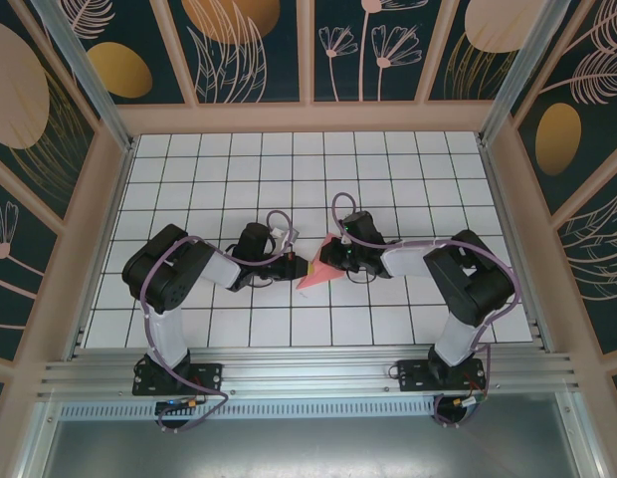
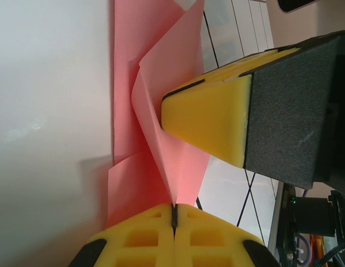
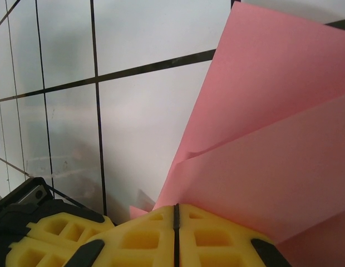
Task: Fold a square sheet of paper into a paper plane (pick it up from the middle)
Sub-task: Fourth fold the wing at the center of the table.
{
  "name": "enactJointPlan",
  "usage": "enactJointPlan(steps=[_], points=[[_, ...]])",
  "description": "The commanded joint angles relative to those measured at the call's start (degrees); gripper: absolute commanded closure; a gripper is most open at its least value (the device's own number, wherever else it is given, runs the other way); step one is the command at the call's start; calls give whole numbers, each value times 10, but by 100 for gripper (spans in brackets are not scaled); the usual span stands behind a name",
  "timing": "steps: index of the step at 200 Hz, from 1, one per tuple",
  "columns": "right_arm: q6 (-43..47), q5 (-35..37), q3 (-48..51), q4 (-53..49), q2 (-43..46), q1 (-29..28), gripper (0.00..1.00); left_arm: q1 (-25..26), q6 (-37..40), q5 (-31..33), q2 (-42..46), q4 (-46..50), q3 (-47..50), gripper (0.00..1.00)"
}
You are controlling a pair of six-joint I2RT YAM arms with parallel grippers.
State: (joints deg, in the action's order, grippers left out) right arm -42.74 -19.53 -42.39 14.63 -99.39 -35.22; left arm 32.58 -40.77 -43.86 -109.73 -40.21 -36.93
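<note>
The square sheet of paper point(image 1: 313, 276), salmon pink and folded into creased layers, lies mid-table as a small triangle between both grippers. My left gripper point(image 1: 302, 267) comes from the left; in the left wrist view its yellow jaws point(image 2: 173, 214) are shut on a raised fold of the sheet point(image 2: 133, 183). My right gripper point(image 1: 325, 261) comes from the right. Its yellow fingers point(image 2: 208, 119) press their tip against another fold. In the right wrist view the right gripper point(image 3: 175, 216) is shut at the edge of the sheet point(image 3: 284, 139), which fans upward. The paper plane is still being made from this sheet.
The white gridded table point(image 1: 388, 179) is boxed in by pink-framed walls on three sides. An aluminium rail point(image 1: 308, 373) carrying both arm bases runs along the near edge. The two arms' elbows sit low on either side of the paper.
</note>
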Motion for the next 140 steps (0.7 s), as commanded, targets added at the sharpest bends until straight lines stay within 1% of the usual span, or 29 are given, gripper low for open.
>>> enactJointPlan(steps=[1, 14, 29, 67, 93, 120, 140], points=[[4, 19, -10, -9, -13, 6, 89, 2, 2, 17, -4, 40, 3, 89], [5, 19, -9, -10, -13, 7, 90, 2, 4, 20, 8, 45, 2, 83], [7, 15, -8, -11, -13, 9, 90, 2, 2, 21, 22, 46, 3, 78], [8, 12, -9, -10, -8, 10, 90, 2, 8, 5, 26, 54, 5, 77], [9, 4, -12, -7, -7, 10, 89, 2, 10, -1, 23, 56, 8, 86], [10, -6, -16, -4, -6, 10, 88, 2, 12, 0, 19, 58, 7, 100], [9, -6, -19, -5, 5, 10, 86, 1, 6, 5, 12, 55, 9, 100]])
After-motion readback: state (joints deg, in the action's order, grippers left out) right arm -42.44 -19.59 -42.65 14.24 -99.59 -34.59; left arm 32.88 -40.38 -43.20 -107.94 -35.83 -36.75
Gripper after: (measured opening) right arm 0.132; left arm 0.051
